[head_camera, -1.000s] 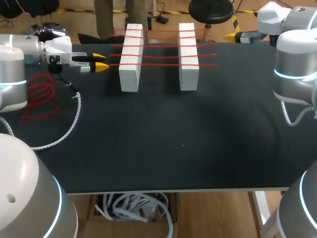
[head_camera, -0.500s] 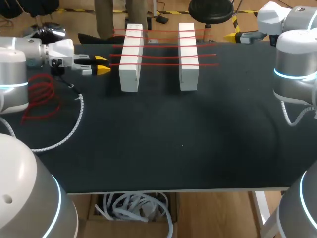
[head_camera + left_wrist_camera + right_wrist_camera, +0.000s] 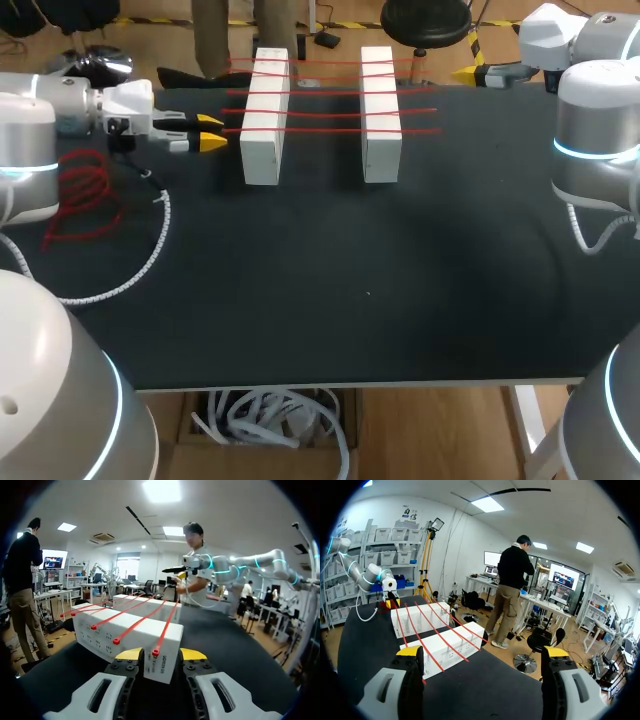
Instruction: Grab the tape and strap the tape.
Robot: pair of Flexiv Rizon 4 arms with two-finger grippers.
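The left gripper (image 3: 208,131) sits just left of the left white block (image 3: 262,130), jaws spread, beside the end of the nearest red tape (image 3: 320,131). Five tapes span to the right white block (image 3: 380,125). A loose tape pile (image 3: 85,195) lies on the table (image 3: 350,290) at the left. The right gripper (image 3: 482,654) hangs at the far right, jaws spread wide.

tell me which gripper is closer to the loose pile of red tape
Left. The left gripper is a short way from the loose red tape pile, between it and the white blocks. The right gripper is at the table's far opposite corner, past both blocks.
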